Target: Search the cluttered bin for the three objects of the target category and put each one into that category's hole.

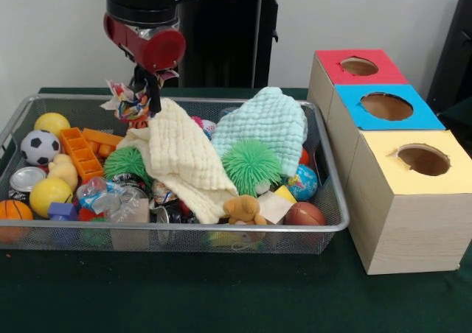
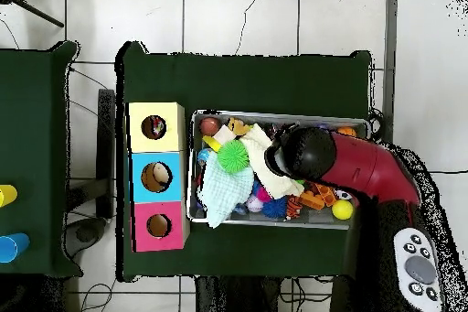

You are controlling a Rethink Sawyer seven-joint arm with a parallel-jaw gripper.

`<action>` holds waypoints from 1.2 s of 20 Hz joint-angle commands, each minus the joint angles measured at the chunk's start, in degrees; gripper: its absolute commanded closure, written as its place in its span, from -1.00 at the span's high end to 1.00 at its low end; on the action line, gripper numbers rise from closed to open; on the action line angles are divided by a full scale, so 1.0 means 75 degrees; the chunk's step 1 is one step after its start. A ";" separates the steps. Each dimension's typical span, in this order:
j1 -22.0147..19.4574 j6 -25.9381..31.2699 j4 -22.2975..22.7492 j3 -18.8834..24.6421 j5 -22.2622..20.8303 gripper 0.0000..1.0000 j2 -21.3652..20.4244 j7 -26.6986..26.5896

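A crumpled, many-coloured patchwork thing [image 1: 127, 101] hangs at the back left of the wire-mesh bin [image 1: 324, 226], raised above the clutter and pinched in the claw [image 1: 144, 97], which is closed on it. The cream waffle cloth [image 1: 181, 160] lies just beside and below it; a mint cloth [image 1: 265, 123] and a spiky green ball [image 1: 251, 166] sit further right. The yellow-topped box's round hole [image 1: 422, 159] is well apart, outside the bin; in the overhead view something coloured shows inside that hole [image 2: 154, 127].
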 commanded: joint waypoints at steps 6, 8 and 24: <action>-0.0234 -0.0241 0.0356 0.0357 0.0181 -1.00 -0.0263 0.0140; -0.0028 -0.0072 0.0376 0.0348 0.0212 -1.00 -0.0432 0.0235; 0.1649 0.1394 -0.0806 0.0289 0.1149 -1.00 -0.0273 0.1195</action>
